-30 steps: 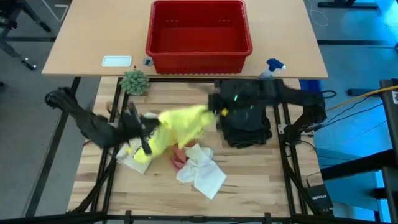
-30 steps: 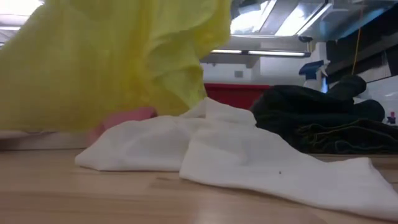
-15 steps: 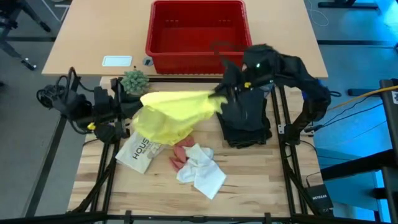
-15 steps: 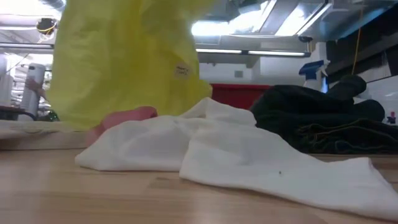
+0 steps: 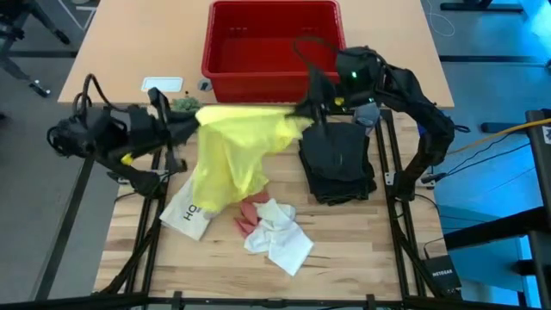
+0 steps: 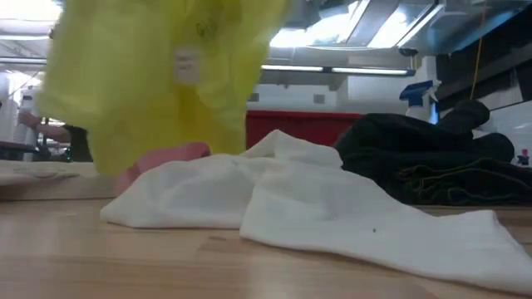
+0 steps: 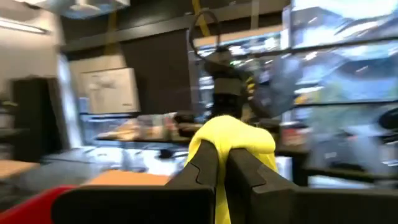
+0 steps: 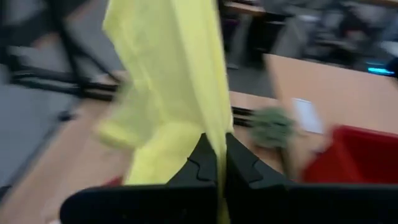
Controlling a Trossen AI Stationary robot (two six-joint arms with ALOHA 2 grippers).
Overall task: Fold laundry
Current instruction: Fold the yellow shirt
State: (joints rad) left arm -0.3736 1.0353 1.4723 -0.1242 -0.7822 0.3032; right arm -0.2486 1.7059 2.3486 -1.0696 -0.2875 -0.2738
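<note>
Since a moment ago the T-shirt [image 5: 231,155] has been lifted higher and stretched between both arms, uncovering more of the printed white item [image 5: 189,213]. Left jaws [image 5: 191,123] and right jaws [image 5: 303,112] are each clamped shut on a shirt edge. It hangs above the bench [image 5: 344,250], left of the trousers [image 5: 338,164], beyond the pink cloth [image 5: 249,213] and white cloth [image 5: 277,234].

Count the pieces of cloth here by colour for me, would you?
Yellow: 1, the T-shirt hanging between both pincers
Black: 1, the trousers
White: 2, the cloth and the printed item
Pink: 1, the small cloth
Total: 5
</note>
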